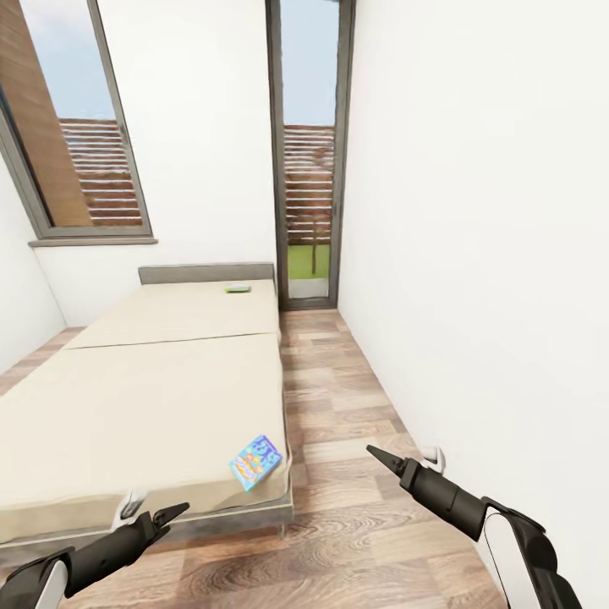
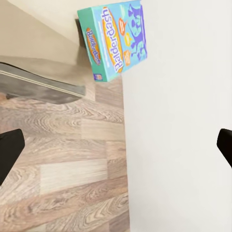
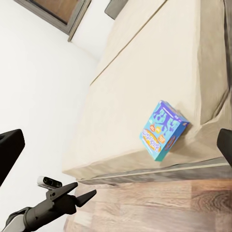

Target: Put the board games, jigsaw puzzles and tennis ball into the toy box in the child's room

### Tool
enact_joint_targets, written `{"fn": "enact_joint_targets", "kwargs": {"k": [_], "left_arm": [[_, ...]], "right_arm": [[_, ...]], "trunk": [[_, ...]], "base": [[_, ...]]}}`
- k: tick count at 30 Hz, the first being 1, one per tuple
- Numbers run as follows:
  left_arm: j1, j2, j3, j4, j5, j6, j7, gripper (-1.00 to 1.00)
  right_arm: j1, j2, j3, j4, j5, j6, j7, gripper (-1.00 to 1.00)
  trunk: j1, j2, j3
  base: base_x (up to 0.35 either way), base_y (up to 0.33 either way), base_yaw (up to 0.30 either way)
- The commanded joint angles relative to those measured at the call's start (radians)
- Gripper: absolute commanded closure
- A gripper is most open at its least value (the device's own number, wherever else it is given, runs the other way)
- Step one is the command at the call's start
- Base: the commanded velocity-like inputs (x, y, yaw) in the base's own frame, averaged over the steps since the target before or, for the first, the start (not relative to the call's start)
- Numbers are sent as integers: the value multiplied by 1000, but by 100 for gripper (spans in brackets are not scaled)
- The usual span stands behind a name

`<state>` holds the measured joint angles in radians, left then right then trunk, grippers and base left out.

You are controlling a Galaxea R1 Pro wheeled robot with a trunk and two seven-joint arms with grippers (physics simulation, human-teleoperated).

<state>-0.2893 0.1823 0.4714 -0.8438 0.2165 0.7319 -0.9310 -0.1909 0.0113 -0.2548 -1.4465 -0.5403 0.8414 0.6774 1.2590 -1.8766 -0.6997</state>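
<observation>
A blue board game (image 1: 256,461) (image 2: 113,41) (image 3: 163,129) lies on the near right corner of the bed (image 1: 152,397), slightly over the mattress edge. A green board game (image 1: 238,288) rests far off by the grey headboard. My left gripper (image 1: 167,517) (image 3: 82,192) hovers open and empty low in front of the bed's foot, left of the blue game. My right gripper (image 1: 378,457) is open and empty over the floor, to the right of that game. The table, toy box, jigsaw puzzles and tennis ball are out of view.
A strip of wood-plank floor (image 1: 338,406) runs between the bed and the white wall (image 1: 474,254) on the right. It ends at a tall dark-framed glass door (image 1: 309,169). A window (image 1: 76,127) sits above the bed's far left.
</observation>
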Motion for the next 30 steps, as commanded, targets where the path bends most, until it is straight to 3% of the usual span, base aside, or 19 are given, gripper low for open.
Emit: {"fn": "enact_joint_targets", "kwargs": {"k": [1,21,26,30], "left_arm": [[-1,0,1,0,3,6,-2,-100],[-1,-1,1,0,3,6,-2,-100],[-1,-1,1,0,3,6,-1,-100],[-1,-2,1,0,3,6,-1,-100]], "right_arm": [[-1,1,-3,0,0,6,4,-100],[-1,4,16,0,13,5,-3,-100],[-1,5,51,4,15,3,-17,-100],[-1,10,106,34,17,-10,-64,-100]], "trunk": [[0,0,-1],[0,0,-1],[0,0,-1],[0,0,-1]], "base": [[0,-72,0],[24,-85,0],[4,-9,0],[1,-3,0]]}}
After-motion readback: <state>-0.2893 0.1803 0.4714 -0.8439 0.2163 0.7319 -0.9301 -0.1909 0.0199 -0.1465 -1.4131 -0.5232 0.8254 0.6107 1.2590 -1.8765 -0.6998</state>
